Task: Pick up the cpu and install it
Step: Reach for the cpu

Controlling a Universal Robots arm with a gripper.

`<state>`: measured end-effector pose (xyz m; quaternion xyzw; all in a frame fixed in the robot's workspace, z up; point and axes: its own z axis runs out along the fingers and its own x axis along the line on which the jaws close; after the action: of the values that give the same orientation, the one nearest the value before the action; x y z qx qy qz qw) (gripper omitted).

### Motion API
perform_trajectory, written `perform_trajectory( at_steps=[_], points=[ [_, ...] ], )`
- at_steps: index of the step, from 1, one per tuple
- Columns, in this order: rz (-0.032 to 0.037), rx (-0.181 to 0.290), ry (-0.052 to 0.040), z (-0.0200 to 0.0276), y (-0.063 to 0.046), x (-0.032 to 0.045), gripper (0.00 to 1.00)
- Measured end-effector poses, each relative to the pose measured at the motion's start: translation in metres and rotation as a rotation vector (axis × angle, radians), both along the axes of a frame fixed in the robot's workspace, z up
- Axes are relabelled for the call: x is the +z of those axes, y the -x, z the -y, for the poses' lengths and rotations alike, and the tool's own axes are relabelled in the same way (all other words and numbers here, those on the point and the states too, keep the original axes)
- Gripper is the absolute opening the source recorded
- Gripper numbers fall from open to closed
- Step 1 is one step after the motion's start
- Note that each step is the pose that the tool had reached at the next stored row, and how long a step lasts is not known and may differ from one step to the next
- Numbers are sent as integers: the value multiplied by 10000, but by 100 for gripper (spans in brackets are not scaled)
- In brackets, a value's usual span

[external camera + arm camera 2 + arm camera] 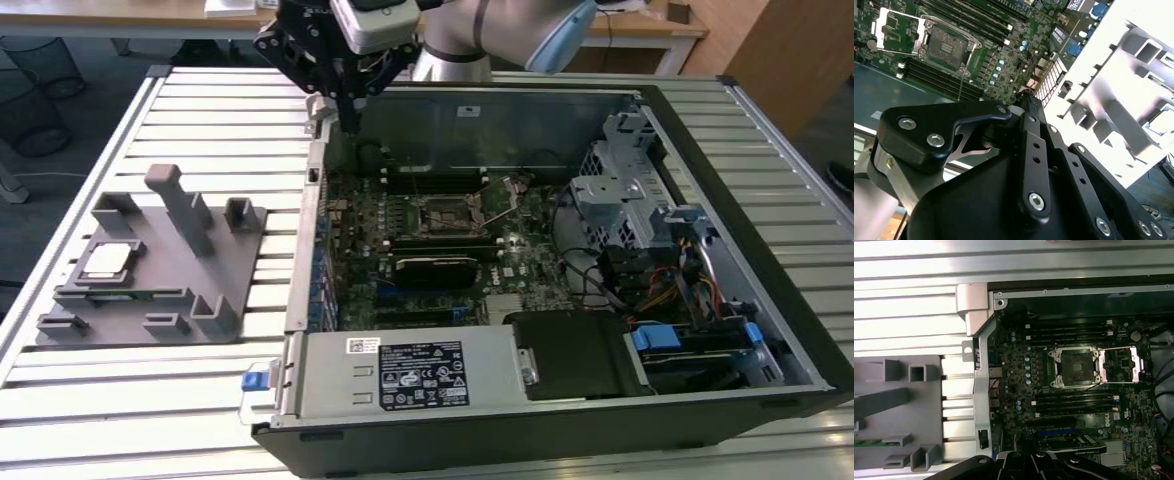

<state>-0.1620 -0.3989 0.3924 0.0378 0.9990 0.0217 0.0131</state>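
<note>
The cpu [107,262], a small flat silvery square with a pale rim, lies on the grey holder block [160,275] at the exterior view's left, outside the computer case. My gripper [351,120] hangs over the case's far left corner, well away from the cpu, with its thin fingers together and nothing between them. In the second wrist view the gripper [1028,96] points down at the motherboard. The black socket [1074,367] stands bare, its metal frame [1120,365] swung open beside it. The socket [447,212] sits mid-board in the exterior view.
The open computer case [561,400] lies on a slatted metal table [147,400]. Inside are a drive cage [627,190], loose cables [667,290] and a power supply [400,375]. The holder block has upright posts [180,205]. Case walls ring the board.
</note>
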Motion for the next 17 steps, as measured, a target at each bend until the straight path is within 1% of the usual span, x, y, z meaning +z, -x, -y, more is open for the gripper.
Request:
perform_trajectory(
  at_steps=[17],
  points=[
    [-1,-1,1,0,125,-2,11]
  ],
)
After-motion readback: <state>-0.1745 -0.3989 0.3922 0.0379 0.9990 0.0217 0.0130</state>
